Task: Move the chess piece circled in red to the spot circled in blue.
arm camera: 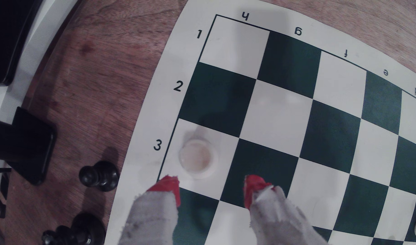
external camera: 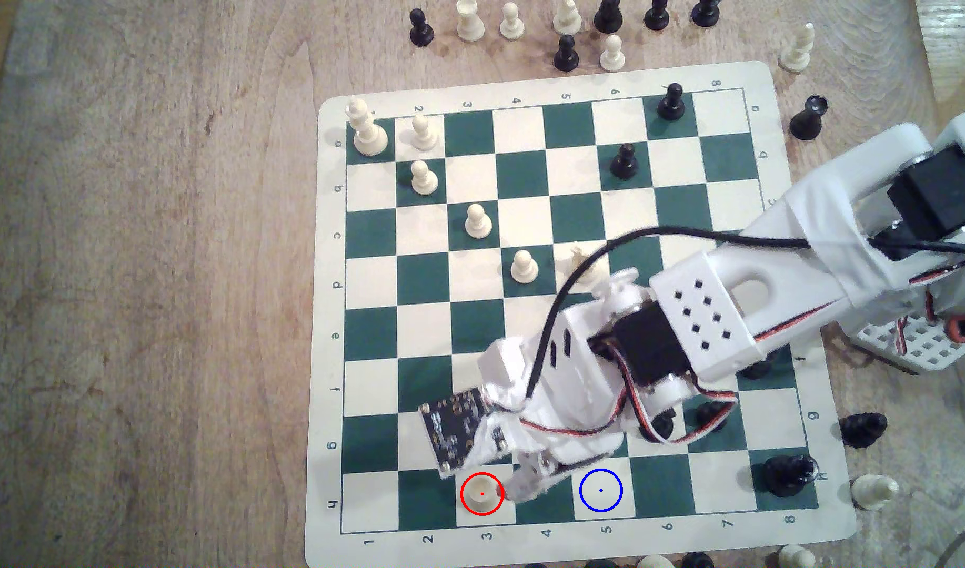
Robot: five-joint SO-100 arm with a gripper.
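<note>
On the cream square where row h meets column 3, right at the board's near edge in the exterior view, the chess piece [external camera: 481, 492] sits upright inside its red ring, and the wrist view shows it [arm camera: 198, 158] as a wide round base under a flat, rimmed round top, smooth and cream-white. The pincer [external camera: 519, 486] hovers just beside it, toward the exterior view's right, and in the wrist view its two red-tipped fingers [arm camera: 169, 188], wrapped in grey fabric further back, stand apart with nothing between them; the piece lies just ahead of the gap, untouched. Two squares along the same row, at column 5, there's the spot [external camera: 600, 490], a bare cream square under a thin blue ring with a blue centre dot. The board [external camera: 327, 327] is a flat mat in dark green and cream with a pale border, printed with numbers 1 to 8 and letters a to h; the wrist view reads 1, 2, 3 and h, g, f, e, d. Four ball-headed cream pawns [external camera: 477, 221] step down a diagonal from the far corner, beside one taller cream piece [external camera: 366, 130]. Two black pawns [external camera: 624, 161] stand on the far side. Underneath, a grainy wooden bench [external camera: 141, 273].
</note>
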